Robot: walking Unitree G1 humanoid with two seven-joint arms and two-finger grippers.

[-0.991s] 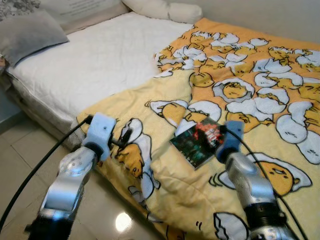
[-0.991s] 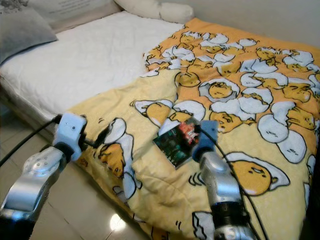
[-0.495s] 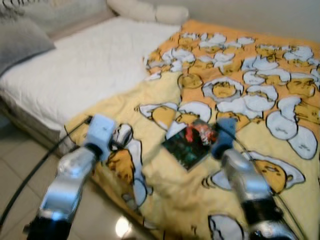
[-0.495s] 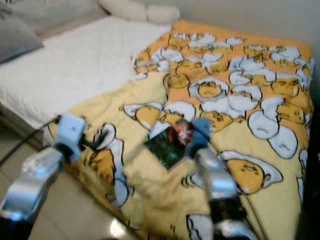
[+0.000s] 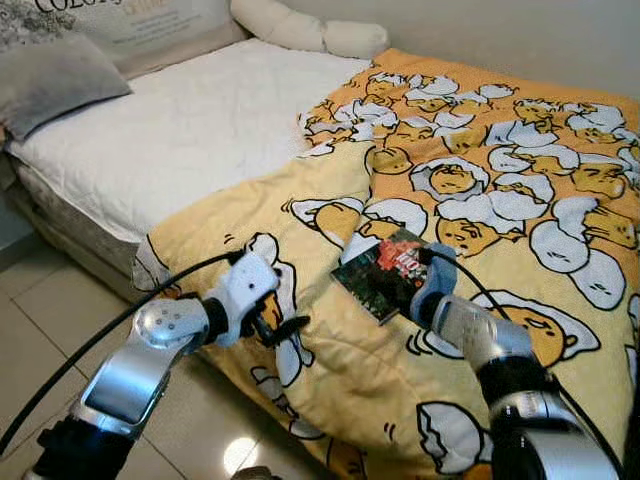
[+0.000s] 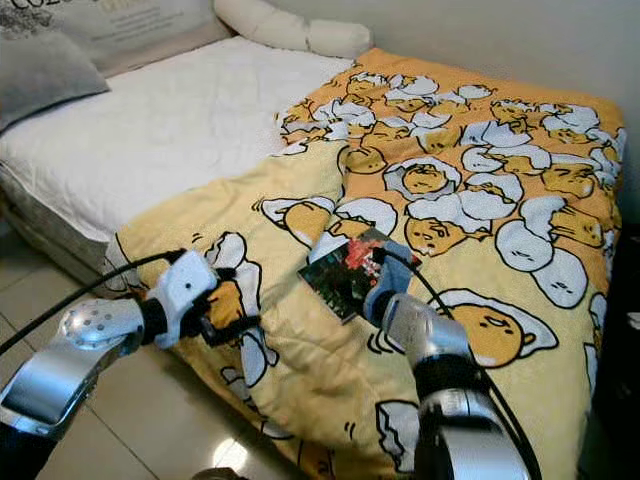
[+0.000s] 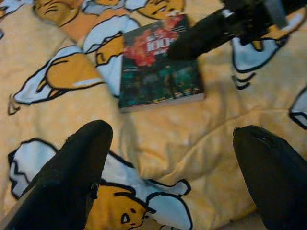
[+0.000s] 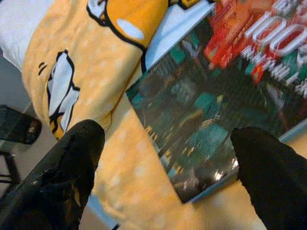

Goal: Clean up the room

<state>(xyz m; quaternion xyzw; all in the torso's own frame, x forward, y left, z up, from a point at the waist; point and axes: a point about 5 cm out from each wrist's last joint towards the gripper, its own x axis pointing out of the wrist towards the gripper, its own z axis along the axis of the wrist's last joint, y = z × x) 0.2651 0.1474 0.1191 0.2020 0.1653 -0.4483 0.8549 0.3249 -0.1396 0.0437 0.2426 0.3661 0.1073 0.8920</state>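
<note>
Book (image 5: 385, 275) lies flat on blanket (image 5: 520, 200), mid bed (image 5: 180, 130). R tool (image 8: 168, 158) just over it, fingers apart. L tool (image 7: 168, 172) near blanket's edge, fingers apart.

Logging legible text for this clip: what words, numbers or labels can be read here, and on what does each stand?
"100": large pale numerals on the red part of the book's cover, seen in the right wrist view.
Smaller lettering under the "100" on the cover: blurred and cut off, not readable.
"COLO...": dark print on the pillow at the head of the bed, cut by the picture's edge; the fainter lines beside it are too small to read.
</note>
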